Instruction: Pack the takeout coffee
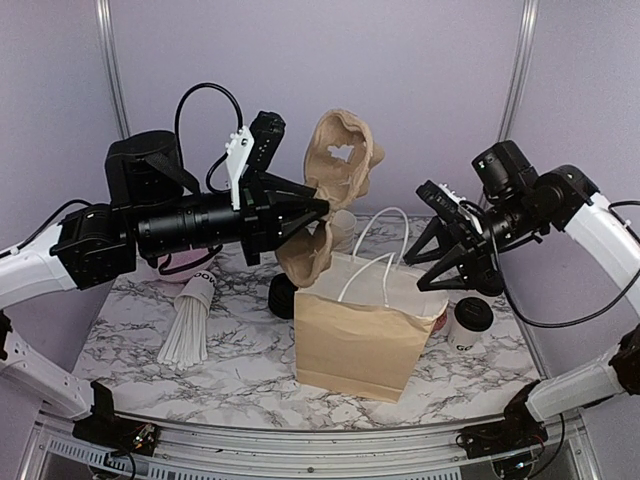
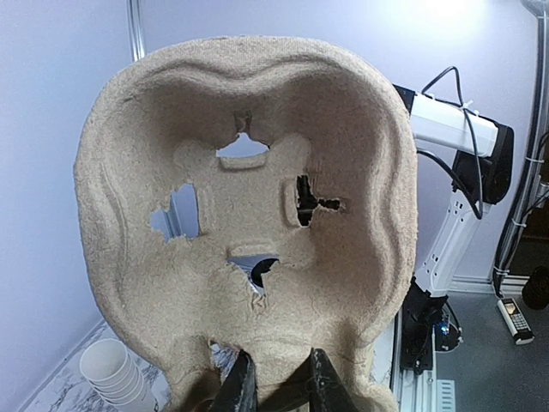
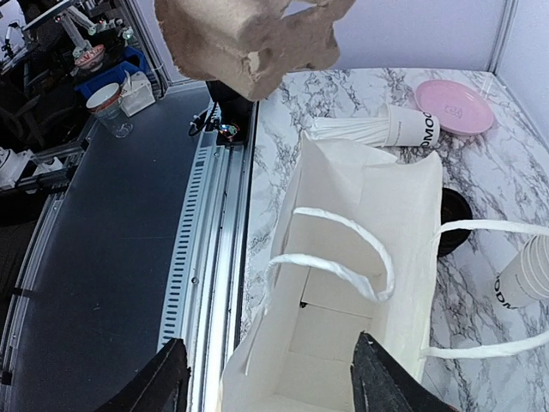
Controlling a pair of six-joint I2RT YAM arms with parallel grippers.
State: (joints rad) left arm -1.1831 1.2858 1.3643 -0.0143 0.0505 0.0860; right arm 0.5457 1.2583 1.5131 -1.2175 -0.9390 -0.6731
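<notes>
From above, the left hand [image 1: 318, 210] is up in the air. It is pinching a brown cup tray [image 1: 335, 160] by its narrow middle. The tray hangs on its side, high over the table [image 1: 240, 350]. A brown bag [image 1: 365, 335] stands open on the table, with its white handles up. The right hand [image 1: 450, 280] is over the right side of the bag, with its fingers spread apart. One coffee cup [image 1: 470, 325] with a black lid stands on the table just beside the bag, on its right. A straw cup [image 1: 195, 300] lies on its side to the left.

From the left wrist, the cup tray [image 2: 343, 129] fills almost the whole view. It has some torn holes. The left hand [image 2: 283, 390] has its two fingers [image 2: 244, 386] pressed on the narrow middle of the tray. A stack of white cups [image 2: 111, 369] is low on the left.

From the right wrist, the right hand [image 3: 270, 386] is spread wide above the open brown bag [image 3: 369, 189] and holds nothing. The cup tray [image 3: 249, 34] hangs at the top. Past the bag are the straw cup [image 3: 403, 129] and a pink plate [image 3: 455, 107]. The stack of white cups [image 3: 527, 279] is at the right edge.
</notes>
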